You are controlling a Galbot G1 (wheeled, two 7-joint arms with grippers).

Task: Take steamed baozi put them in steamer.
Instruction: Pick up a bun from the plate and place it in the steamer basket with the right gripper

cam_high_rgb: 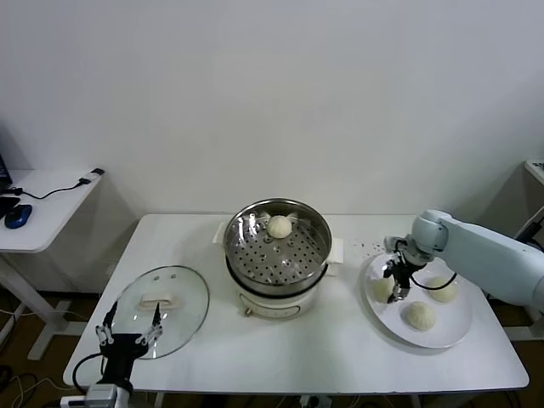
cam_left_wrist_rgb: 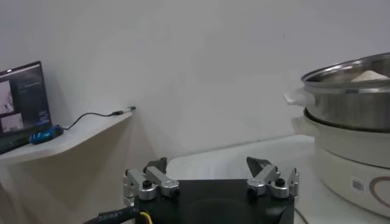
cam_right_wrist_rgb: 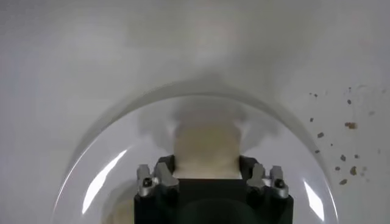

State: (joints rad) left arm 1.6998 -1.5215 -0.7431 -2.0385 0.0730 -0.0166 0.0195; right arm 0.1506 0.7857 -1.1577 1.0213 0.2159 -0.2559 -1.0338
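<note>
far left you've got a side desk [cam_high_rgb: 42, 212] with a blue mouse [cam_high_rgb: 17, 217] and a cable on it, off the main tabletop [cam_high_rgb: 297, 348].

your left gripper [cam_high_rgb: 129, 327] sits at the near left corner of the tabletop, parked, jaws spread wide with nothing between them. the left wrist view shows both fingertips [cam_left_wrist_rgb: 157, 165] well apart and clear of everything. just past it the glass lid [cam_high_rgb: 161, 310] lies flat on the tabletop, white handle up.

centre: the steamer [cam_high_rgb: 276, 255] stands upright on its white base, perforated tray visible inside. one baozi in the steamer [cam_high_rgb: 280, 226] sits on the tray toward the back rim. left wrist view catches the steamer's side [cam_left_wrist_rgb: 353, 103] with that bun's top just showing over the rim.

right of the steamer: the white plate [cam_high_rgb: 459, 331] holds three buns. the near baozi [cam_high_rgb: 418, 315] and the right baozi [cam_high_rgb: 443, 288] lie untouched. your right gripper [cam_high_rgb: 397, 286] is down on the left baozi [cam_high_rgb: 382, 289] at the plate's left side. right wrist view shows the jaws on either side of that bun [cam_right_wrist_rgb: 207, 149], still closing in on its flanks, bun down on the plate [cam_right_wrist_rgb: 109, 158]. it's not lifted yet.

some dark crumbs [cam_right_wrist_rgb: 347, 125] are scattered on the tabletop beside the plate.
</note>
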